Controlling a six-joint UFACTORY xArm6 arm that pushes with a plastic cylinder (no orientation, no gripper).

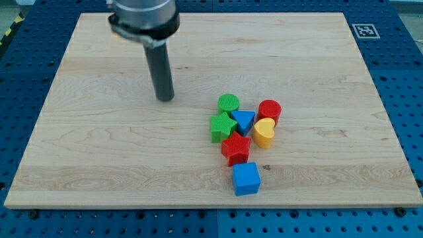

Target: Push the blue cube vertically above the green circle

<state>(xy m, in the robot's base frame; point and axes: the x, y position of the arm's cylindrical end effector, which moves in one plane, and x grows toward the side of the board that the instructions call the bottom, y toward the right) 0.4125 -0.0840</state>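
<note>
The blue cube (246, 178) sits near the view's bottom, just below a cluster of blocks. The green circle (229, 103) is at the top of that cluster. My tip (165, 99) rests on the board well to the left of the green circle and far up and left of the blue cube, touching no block.
The cluster also holds a green star (222, 127), a blue triangle (244, 121), a red cylinder (269, 110), a yellow heart (264, 133) and a red star (236, 148). The wooden board (99, 152) lies on a blue pegboard table with a marker (364, 30) at top right.
</note>
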